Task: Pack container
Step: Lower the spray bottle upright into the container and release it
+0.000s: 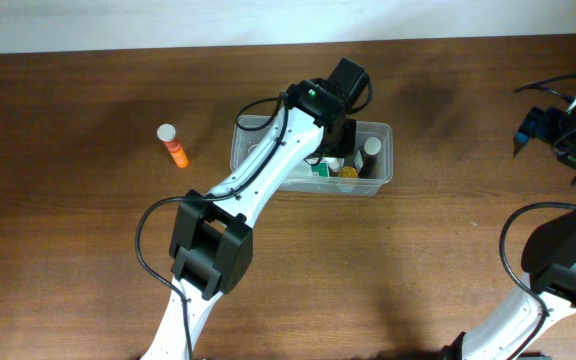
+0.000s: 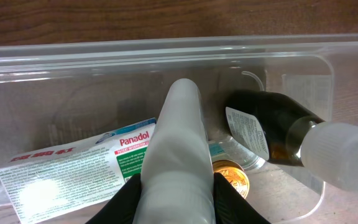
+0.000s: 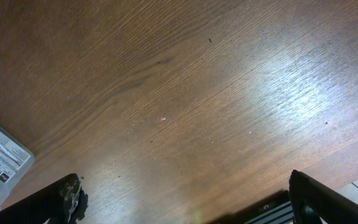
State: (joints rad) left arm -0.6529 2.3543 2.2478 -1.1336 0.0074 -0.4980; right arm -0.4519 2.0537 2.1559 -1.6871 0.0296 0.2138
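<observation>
The left gripper point(image 2: 178, 200) is clamped on a white tube point(image 2: 179, 130), lowered inside the container point(image 1: 240, 150) mid-table point(image 1: 68, 250), beside a Panadol box point(image 2: 73, 165). Placing is judged in hand; a release is called for next. The right gripper point(image 3: 182, 202) is spread apart.

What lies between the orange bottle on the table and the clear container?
Nothing. In the overhead view, only bare wooden table separates the orange bottle from the container.
</observation>
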